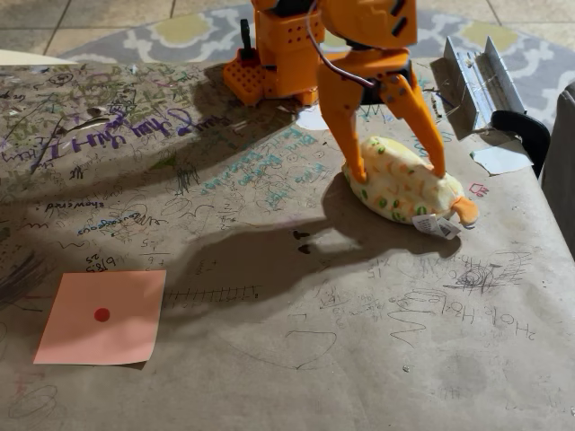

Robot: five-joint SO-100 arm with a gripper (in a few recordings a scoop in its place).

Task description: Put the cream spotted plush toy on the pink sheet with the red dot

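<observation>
Here, in the fixed view, the orange tool [397, 171] reaches down from the arm at the top of the picture, its two fingers spread wide and straddling the cream spotted plush toy [404, 187]. One finger [341, 121] comes down at the toy's left end, the other [422, 117] nearer its right end; both tips touch or nearly touch the fabric, though whether they actually squeeze it I cannot tell. The toy lies on its side on the worktop [359, 359], in the right half of the picture, with its orange nub [465, 210] pointing right and a white tag [437, 225] just below it. The worktop is covered in brown paper full of scribbles and handwriting. The pink sheet with the red dot [103, 316] lies flat near the lower left corner, well apart from the toy, with the arm's broad shadow falling between them. The arm's orange base [278, 54] stands at the far edge of the worktop. A metal bracket [481, 76] rests at the upper right, and a white paper scrap [501, 160] lies below it.
</observation>
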